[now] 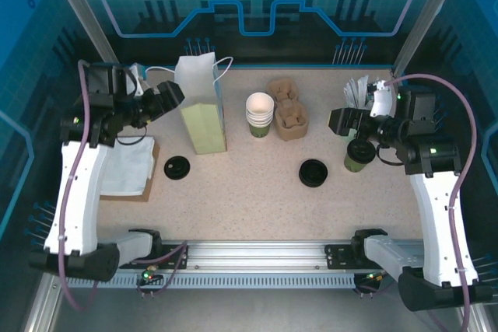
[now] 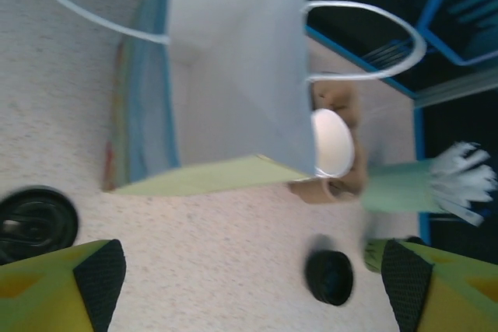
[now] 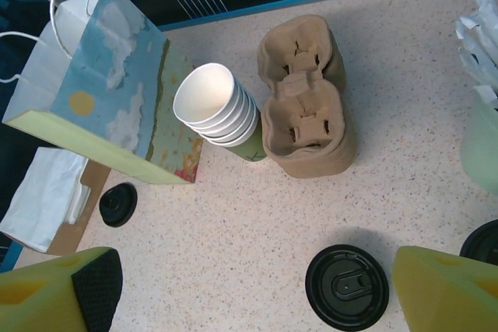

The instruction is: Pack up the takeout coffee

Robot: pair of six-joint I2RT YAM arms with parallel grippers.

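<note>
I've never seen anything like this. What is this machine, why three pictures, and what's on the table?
It's two robot arms bolted to the near edge of a table: the left arm and the right arm. The overhead picture comes from a fixed camera above; the other two from a camera on each wrist. On the table stand a paper bag, a stack of cups, cardboard cup carriers, two loose black lids, napkins and a lidded green coffee cup by the right arm. Both pairs of jaws are open, holding nothing.
</note>
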